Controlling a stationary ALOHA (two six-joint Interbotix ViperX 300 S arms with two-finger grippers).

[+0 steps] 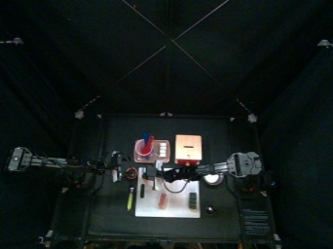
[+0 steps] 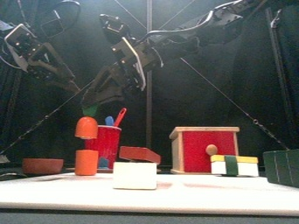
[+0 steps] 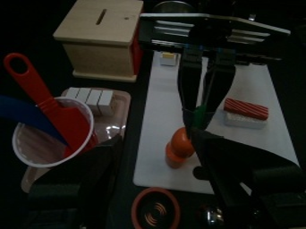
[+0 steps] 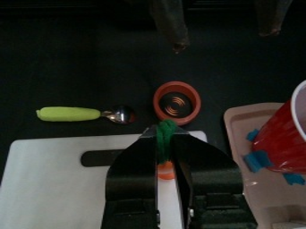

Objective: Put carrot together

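Observation:
The carrot is in two orange parts at the table's left. In the front view the leafy top piece (image 2: 86,128) hangs just above the stubby chunk (image 2: 86,162), which stands upright, with a small gap between them. My right gripper (image 4: 164,143) is shut on the top piece's green leaves (image 4: 164,132). The left wrist view shows the same piece (image 3: 180,143) under that gripper's fingers (image 3: 182,89), over a white board (image 3: 257,148). My left gripper (image 4: 225,27) hovers open a little way off, facing the carrot and holding nothing.
A red cup (image 2: 108,144) with red and blue utensils stands on a tray a little way behind the carrot. Nearby are a brown bowl (image 4: 177,98), a spoon with a yellow-green handle (image 4: 66,114), a wooden box with a red front (image 2: 205,149), a red-and-white block (image 2: 138,155) and small coloured blocks (image 2: 233,164).

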